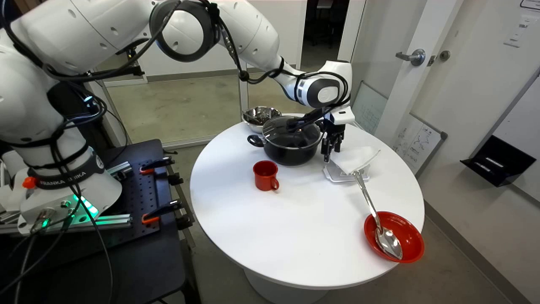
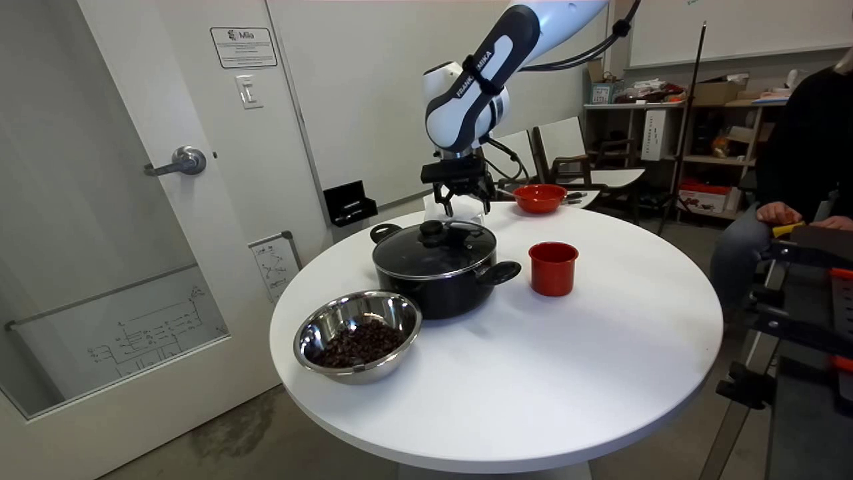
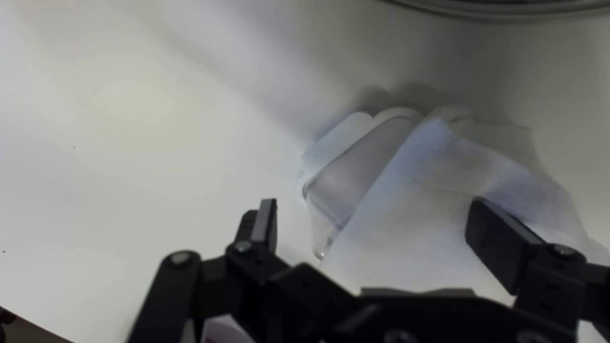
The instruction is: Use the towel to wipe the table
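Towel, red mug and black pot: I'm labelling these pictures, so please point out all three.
Towel (image 3: 410, 233), in the wrist view: middle of its top.
Red mug (image 1: 264, 182), in an exterior view: outer wall.
Black pot (image 2: 445, 297), in an exterior view: outer side wall.

A white door with a metal lever handle stands over a stained grey floor. Just beside the door, the wall carries a light switch and a printed sign; low near the door tilts a small, scribbled whiteboard. Farther from the door hangs a large white panel with a black box at its lower corner. Well apart from the door stand chairs and crowded shelves.
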Available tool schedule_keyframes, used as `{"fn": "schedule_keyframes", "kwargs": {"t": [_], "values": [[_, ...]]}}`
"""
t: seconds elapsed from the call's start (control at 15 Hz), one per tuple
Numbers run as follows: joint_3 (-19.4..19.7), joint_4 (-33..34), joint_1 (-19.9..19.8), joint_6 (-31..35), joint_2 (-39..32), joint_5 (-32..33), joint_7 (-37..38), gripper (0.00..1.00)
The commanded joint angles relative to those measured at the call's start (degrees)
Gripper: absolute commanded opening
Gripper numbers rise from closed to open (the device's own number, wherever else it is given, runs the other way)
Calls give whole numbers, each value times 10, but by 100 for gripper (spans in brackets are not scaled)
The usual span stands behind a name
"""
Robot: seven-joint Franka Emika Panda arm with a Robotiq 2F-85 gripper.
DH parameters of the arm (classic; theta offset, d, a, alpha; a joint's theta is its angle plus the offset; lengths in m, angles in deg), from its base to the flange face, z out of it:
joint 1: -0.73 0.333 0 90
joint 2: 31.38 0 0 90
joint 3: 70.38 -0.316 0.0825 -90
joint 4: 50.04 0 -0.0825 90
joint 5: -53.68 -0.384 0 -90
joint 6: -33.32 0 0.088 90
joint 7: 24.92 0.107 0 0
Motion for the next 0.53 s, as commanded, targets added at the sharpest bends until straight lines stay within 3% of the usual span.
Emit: {"fn": "schedule_keyframes", "kwargs": {"t": [0.0,0.47], "values": [[7,7,2,18,-9,-7,-8,100],[23,17,7,54,-26,-3,-1,100]]}}
